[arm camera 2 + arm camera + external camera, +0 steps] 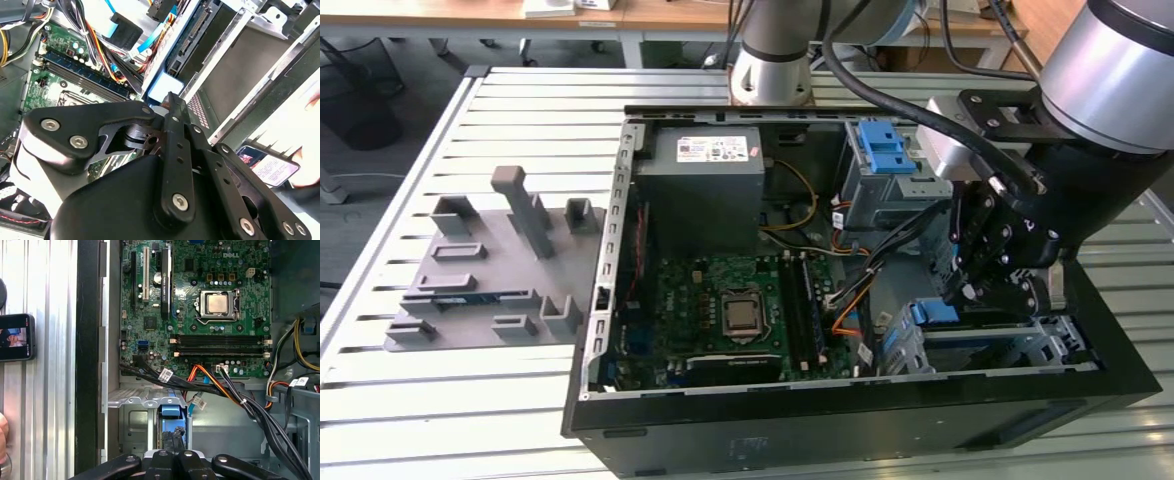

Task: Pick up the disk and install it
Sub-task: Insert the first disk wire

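- Tool (983, 292) closed narrow just above the disk's blue frame edge, holding nothing.
- Disk stands on edge directly below the tool, partly down in the metal bay (1041, 345) of the computer case (854, 420).
- Motherboard (200, 305) lies beside the tool, across the cable bundle (235, 395).

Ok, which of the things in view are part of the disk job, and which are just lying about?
Job: disk, blue carrier end showing in the grey drive bay; pincer right at it.
Lying about: phone, grey fixture block, power supply box, blue-latched drive cage.
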`<state>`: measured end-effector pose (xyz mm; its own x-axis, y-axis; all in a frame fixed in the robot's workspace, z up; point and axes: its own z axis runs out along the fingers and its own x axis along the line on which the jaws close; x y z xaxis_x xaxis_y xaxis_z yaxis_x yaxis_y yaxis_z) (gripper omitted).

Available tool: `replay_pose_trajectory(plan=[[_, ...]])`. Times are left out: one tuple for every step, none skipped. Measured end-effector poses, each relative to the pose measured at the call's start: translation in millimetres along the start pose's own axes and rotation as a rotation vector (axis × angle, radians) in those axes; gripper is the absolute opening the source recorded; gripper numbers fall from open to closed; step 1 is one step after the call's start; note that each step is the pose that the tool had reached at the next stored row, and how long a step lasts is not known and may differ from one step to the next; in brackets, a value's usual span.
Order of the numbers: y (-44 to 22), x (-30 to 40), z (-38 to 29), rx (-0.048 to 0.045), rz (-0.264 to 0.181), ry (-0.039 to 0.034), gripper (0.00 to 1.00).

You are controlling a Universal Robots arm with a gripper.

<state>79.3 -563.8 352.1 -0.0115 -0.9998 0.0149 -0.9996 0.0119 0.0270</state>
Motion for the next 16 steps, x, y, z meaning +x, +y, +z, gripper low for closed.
replay_pose_trajectory(plan=[[0.0, 0.0, 0.0, 0.0, 0.0, 0.0001, 0.11], [0.0, 0.0, 0.0, 0.0, 0.0, 0.0002, 0.11], [0.1, 0.0, 0.0, 0.0, 0.0, 0.0002, 0.11], [0.3, 0.0, 0.0, 0.0, 0.0, 0.0002, 0.11], [0.3, 0.0, 0.0, 0.0, 0.0, 0.0001, 0.11], [0.3, 0.0, 0.0, 0.0, 0.0, 0.0001, 0.11], [0.2, 0.0, 0.0, 0.0, 0.0, 0.0002, 0.11], [0.1, 0.0, 0.0, 0.0, 0.0, 0.0003, 0.11], [-0.5, 0.0, -0.1, 0.0, 0.0, 0.0004, 0.11], [-1.6, 0.0, -0.1, 0.0, 0.0, 0.0003, 0.11], [-3.2, 0.0, -0.1, 0.0001, 0.0, 0.0002, 0.11], [-5.8, -0.1, 0.0, 0.0001, 0.0, 0.0, 0.11], [-8.9, -0.1, 0.0, 0.0, 0.0, -0.0001, 0.11], [-12.2, -0.1, -0.1, 0.0001, 0.0, -0.0002, 0.11], [-15.4, -0.2, -0.1, 0.0, 0.0, -0.0002, 0.11], [-18.9, -0.2, -0.2, 0.0, 0.0, -0.0002, 0.11]])
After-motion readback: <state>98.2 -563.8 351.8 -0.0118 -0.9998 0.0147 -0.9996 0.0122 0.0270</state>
